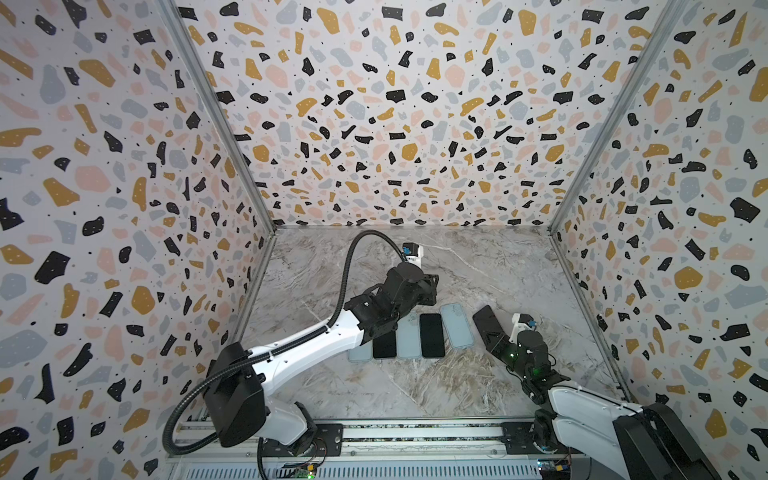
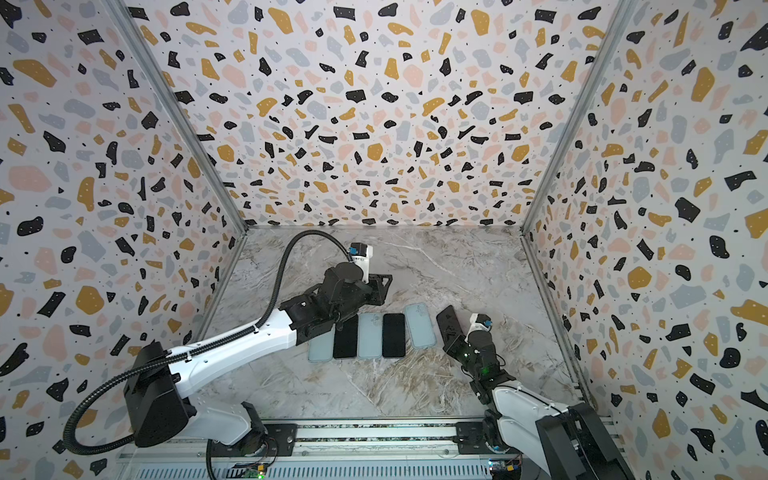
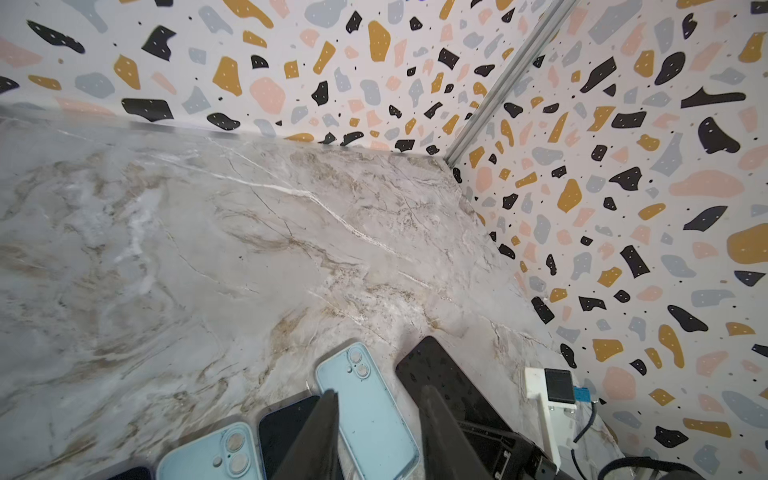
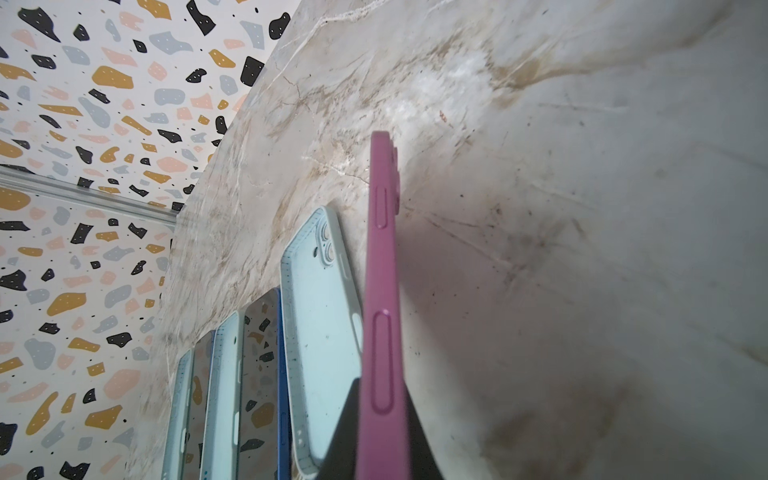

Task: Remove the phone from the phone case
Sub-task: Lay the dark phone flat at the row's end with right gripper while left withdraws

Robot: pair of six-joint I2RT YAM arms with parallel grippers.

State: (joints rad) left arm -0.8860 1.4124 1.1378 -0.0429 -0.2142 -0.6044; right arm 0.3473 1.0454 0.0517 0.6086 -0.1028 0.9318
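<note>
Left of phone [image 1: 432, 334] lies case [image 1: 457, 330].

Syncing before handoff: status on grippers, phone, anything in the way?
Left gripper open, empty, over the row's far end. Right gripper shut on phone, out of its case, tilted. Blue case lies close beside.

Walls: we note terrazzo-print panels [image 1: 374, 104] on three sides.
Corners: metal posts [image 1: 221, 120].
Floor: we see a marble-look tabletop [image 1: 436, 386], grey-beige.
Front edge: metal rail [image 1: 415, 434].
Light: even.
</note>
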